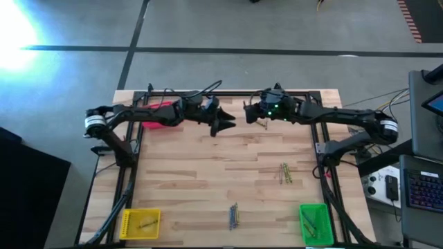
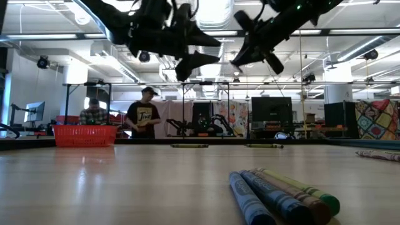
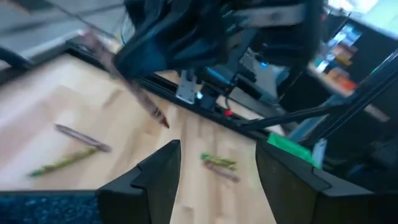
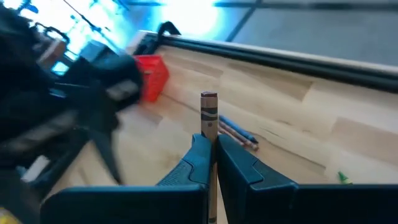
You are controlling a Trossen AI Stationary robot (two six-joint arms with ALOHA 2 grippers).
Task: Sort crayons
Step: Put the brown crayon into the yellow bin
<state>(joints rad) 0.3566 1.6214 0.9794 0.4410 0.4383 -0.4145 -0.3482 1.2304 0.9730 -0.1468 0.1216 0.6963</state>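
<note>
Both grippers hang above the far middle of the table. My right gripper (image 1: 251, 115) (image 4: 211, 139) is shut on a brown crayon (image 4: 209, 112). A short way to its left, my left gripper (image 1: 223, 124) (image 3: 217, 168) is open with nothing between its fingers; it faces the right gripper and the crayon (image 3: 146, 102). Loose crayons lie flat on the wood: two below the right gripper (image 1: 264, 125), a cluster at right of middle (image 1: 285, 173), another near the front edge (image 1: 234, 216) (image 2: 281, 195). More crayons lie in the yellow bin (image 1: 140, 223) and the green bin (image 1: 315, 223). My right gripper pinches the brown crayon between its two fingers (image 4: 194, 155), which lie across it. The crayon's paper-wrapped end (image 4: 209, 99) sticks out beside the fingertips. It is lifted clear of the table and slants down from the gripper, as the left wrist view shows.
A red bin (image 1: 156, 115) (image 2: 84, 134) stands at the far left under my left arm. Black frame rails (image 1: 131, 166) run along the table's sides. Two people show in the room beyond the far edge (image 2: 145, 112). Bare wood lies across the middle (image 1: 201, 173).
</note>
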